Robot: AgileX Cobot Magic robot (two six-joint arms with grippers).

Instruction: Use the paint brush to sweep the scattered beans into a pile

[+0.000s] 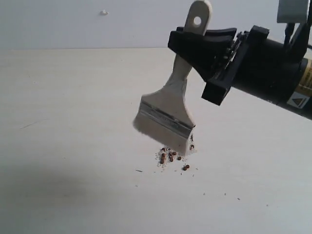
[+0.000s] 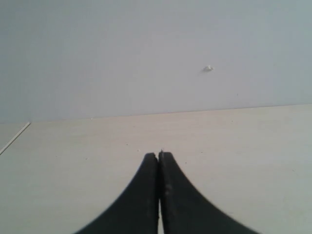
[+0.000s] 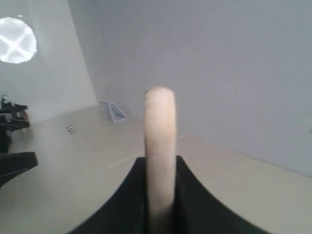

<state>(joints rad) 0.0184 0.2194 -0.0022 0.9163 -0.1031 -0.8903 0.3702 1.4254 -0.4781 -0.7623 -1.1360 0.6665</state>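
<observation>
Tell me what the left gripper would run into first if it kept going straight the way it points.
Nothing close: ahead of the shut left gripper lies only bare table. The pale wall behind it would probably come first, though its distance is hard to judge.

Black right tool (image 1: 187, 46), black cylindrical arm (image 1: 273, 73)

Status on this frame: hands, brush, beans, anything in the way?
Right hand shut on paint brush handle. Left hand shut, empty. Bristle corner down at beans, loosely clumped, few strays. Nothing blocking.
</observation>
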